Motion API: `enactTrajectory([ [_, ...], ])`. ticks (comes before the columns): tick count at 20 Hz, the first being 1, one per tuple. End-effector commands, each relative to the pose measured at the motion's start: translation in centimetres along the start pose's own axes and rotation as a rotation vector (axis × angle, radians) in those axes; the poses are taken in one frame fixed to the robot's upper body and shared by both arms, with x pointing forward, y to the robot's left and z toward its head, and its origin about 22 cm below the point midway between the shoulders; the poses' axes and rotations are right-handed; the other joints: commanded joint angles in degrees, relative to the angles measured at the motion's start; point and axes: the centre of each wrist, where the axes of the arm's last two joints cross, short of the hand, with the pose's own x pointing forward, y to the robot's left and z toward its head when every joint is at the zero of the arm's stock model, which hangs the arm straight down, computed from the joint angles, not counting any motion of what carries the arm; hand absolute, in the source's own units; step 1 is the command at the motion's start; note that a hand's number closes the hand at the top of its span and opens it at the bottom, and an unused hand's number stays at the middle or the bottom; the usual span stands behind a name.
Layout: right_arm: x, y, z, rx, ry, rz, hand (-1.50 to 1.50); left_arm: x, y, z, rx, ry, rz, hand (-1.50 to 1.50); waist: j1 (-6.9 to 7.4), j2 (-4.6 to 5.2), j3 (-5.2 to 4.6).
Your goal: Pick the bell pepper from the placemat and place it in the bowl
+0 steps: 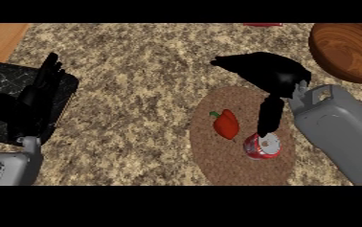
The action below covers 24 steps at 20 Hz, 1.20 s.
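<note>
The right hand (272, 75) hovers open and empty above the round placemat (212, 159), thumb pointing down beside a red can (262, 146), positioned for that can, the bell pepper (226, 124) lying mid-placemat, the bowl (339, 49) beyond.

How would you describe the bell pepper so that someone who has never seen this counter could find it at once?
Find the round brown placemat on the speckled counter, right of centre, below the right hand. Two red things lie on it. The bell pepper is the left one: tapered, plain red, with a green stem, unlike the round can with its silvery top.
</note>
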Motion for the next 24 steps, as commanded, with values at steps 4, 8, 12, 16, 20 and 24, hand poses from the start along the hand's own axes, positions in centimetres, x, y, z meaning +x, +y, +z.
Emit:
enactTrajectory([
  [4,1.2,1.3,-2.5,0.200,0.074,0.108,-1.50,-0.7,0.1,1.2,0.016,0.005,-0.010,0.00,-0.51,-0.19,0.03],
  [8,1.5,3.3,-4.1,0.227,0.115,0.143,-1.50,-1.7,0.2,0.6,0.019,0.006,0.006,0.00,-0.67,-0.11,0.04],
  [12,1.4,3.6,-3.2,0.104,0.070,0.219,-1.50,-1.0,0.9,0.6,0.012,0.000,-0.006,0.00,-0.76,-0.14,0.06],
  [16,2.2,5.8,-3.3,0.045,0.051,0.233,-1.50,-0.2,1.1,1.8,0.008,0.014,-0.008,0.00,-0.73,-0.22,0.07],
  [20,0.9,6.6,-4.0,0.069,0.066,0.206,-1.50,-2.1,0.3,0.4,0.013,0.014,0.000,0.00,-0.96,-0.12,0.04],
  [24,1.4,8.9,-5.7,0.156,0.071,0.191,-1.50,-1.1,1.0,1.4,0.012,0.000,-0.013,0.00,-0.71,-0.12,0.04],
])
